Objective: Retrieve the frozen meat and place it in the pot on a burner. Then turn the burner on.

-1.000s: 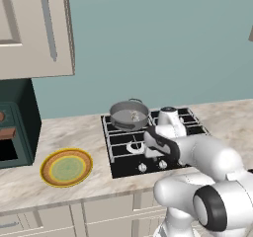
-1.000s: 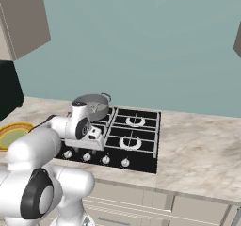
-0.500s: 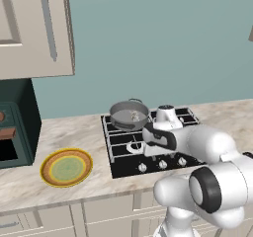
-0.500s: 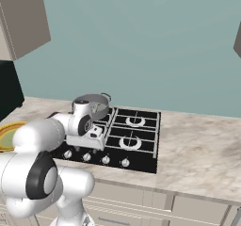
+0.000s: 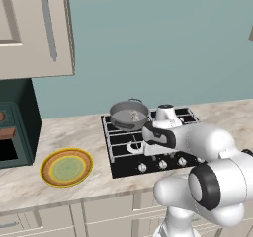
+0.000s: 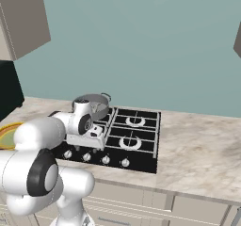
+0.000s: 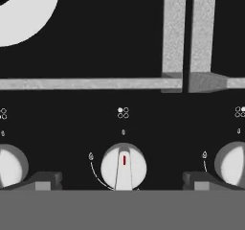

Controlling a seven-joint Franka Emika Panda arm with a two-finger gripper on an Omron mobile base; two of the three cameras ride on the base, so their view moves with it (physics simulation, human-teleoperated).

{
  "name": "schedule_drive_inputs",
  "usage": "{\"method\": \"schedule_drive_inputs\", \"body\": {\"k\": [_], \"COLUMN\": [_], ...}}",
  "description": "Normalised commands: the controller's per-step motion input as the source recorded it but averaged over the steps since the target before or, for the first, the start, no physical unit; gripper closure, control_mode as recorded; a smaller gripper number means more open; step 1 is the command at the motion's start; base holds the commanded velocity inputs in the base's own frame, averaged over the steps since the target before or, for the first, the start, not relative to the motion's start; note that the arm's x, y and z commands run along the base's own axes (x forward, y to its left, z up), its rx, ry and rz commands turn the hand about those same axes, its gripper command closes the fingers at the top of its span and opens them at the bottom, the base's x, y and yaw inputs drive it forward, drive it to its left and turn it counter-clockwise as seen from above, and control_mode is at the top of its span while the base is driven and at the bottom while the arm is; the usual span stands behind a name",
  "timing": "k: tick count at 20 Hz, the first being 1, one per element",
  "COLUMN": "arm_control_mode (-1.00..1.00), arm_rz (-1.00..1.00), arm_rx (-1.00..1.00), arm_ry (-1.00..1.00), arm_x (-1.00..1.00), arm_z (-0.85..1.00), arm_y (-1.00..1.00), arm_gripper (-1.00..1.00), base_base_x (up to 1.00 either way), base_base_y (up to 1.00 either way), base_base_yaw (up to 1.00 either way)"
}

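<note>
The shallow round grey metal pot with two loop handles sits on the rear-left burner of the black four-burner cooktop, which is set into the marble desk. The small pale frosty lump of frozen meat lies inside the pot. The placement step therefore appears complete; the remaining step is judged to be ignition.

The end effector hangs low over the front edge of the cooktop, above the row of small silver knobs. Its two dark fingertips stand wide apart, clamped on nothing.

Governing relation: in the hand view, one round silver knob with a red index mark lies directly ahead, centred between the two fingertips, with one neighbouring knob outside each fingertip. The knob's raised grip bar runs along the direction in which the mark points, at a right angle to the line joining the fingertips, so closing would pinch its flat sides. The dot diagram above the knob shows its upper-left dot lit, which suggests this knob serves the burner under the pot.
</note>
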Motion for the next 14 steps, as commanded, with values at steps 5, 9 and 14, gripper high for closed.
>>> {"method": "schedule_drive_inputs", "body": {"k": [5,9,14], "arm_control_mode": [-1.00,-1.00,-1.00], "arm_rz": [0.00,0.00,0.00], "arm_rx": [0.00,0.00,-0.04], "arm_ry": [0.00,0.00,0.00], "arm_x": [0.00,0.00,0.00], "arm_z": [0.00,0.00,-0.14], "arm_y": [0.00,0.00,0.00], "arm_gripper": [-1.00,-1.00,-1.00], "base_base_x": [0.00,0.00,0.00], "base_base_y": [0.00,0.00,0.00], "base_base_yaw": [0.00,0.00,0.00]}}
